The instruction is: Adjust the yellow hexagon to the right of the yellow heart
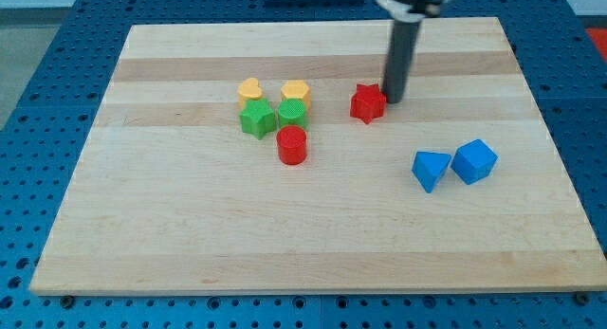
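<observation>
Nearest the view's bottom you had only bare table (285, 244), the wooden top lying on a blue perforated bench. Going up, on the view's right, sat two blue blocks: a blue wedge-like block (431, 169) and, just beside it on its right, a blue cube-like block (474, 161). Left of centre stood the red cylinder (292, 145), and just above it the green blocks: a green star (257, 118) and a green round block (293, 113), close together. Behind those sat the yellow heart (250, 89) and, just to its right with a slim gap between, the yellow hexagon (296, 91), which seemed to touch the green round block in front of it. Further right was the red star (368, 102), and your tip (392, 100) was moving just beside its right edge, well apart from both yellow blocks. There were no fingers on this rod, so nothing was clenched or released. By my judgement the hexagon already lay on the heart's right, so the step in hand was fine adjustment, not yet begun. The next move called for bringing the tip round the red star without knocking it, then nudging the hexagon gently while leaving the heart and the green blocks undisturbed.
</observation>
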